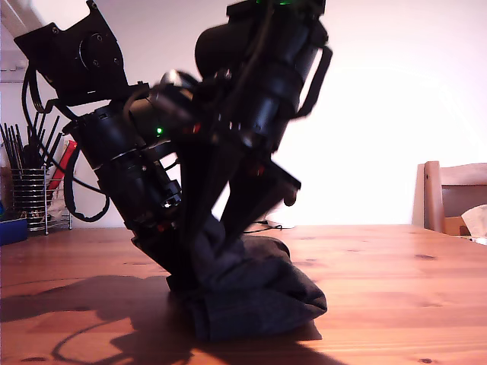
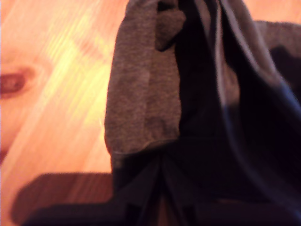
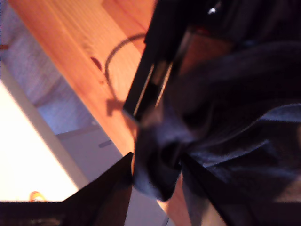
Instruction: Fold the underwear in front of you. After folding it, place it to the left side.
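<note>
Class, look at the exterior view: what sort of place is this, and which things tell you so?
Probably a home dining or kitchen area: a wooden table, a wooden chair at the exterior view's right, and a wire rack of utensils at its left.

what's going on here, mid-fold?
Looks like it. Both arms are down together on the underwear, a dark bunched heap on the wooden table. My first gripper has cloth gathered between its fingers, and my second gripper also has a fold pinched in its jaws. The garment is still rumpled and thick, not flat or neatly folded, and sits near the middle of the exterior view, not yet moved aside.
</note>
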Controlling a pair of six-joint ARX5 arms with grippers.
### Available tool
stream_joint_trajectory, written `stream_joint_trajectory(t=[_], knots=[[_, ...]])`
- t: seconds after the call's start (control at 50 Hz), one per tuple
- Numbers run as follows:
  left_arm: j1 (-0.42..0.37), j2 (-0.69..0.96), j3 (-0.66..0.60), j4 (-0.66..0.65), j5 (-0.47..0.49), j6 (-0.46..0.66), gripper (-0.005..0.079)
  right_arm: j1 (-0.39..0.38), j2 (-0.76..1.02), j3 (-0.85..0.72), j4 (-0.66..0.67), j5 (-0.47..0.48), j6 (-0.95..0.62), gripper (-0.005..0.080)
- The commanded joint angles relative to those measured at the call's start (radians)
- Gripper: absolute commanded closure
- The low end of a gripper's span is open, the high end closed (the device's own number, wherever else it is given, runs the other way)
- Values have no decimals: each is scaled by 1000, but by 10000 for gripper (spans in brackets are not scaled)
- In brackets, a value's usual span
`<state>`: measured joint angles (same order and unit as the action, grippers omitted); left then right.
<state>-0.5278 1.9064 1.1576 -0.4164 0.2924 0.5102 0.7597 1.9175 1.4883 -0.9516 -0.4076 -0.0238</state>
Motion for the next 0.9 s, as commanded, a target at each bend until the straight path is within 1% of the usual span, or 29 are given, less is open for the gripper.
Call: stream_joint_trajectory(t=[0.0,0.18,0.38,0.44,0.64,0.66,0.78,0.88], knots=[[0,31,-12,3,-14,21,763,-12,4,62,-11,-5,-7,469],[0,31,-12,-6,-47,44,763,-42,4,158,-106,-3,-54,470],[0,31,-12,-11,-60,51,763,-69,4,162,-158,4,-92,475],[1,31,-11,-12,-67,52,763,-73,4,161,-155,20,-107,512],[2,31,-11,-32,-102,75,763,-77,7,161,-118,80,-117,772],[2,31,-11,-32,-105,75,763,-79,8,161,-117,88,-124,762],[4,31,-11,-35,-119,78,763,-87,35,155,-139,122,-141,763],[4,31,-11,-39,-119,77,763,-98,75,132,-129,129,-141,763]])
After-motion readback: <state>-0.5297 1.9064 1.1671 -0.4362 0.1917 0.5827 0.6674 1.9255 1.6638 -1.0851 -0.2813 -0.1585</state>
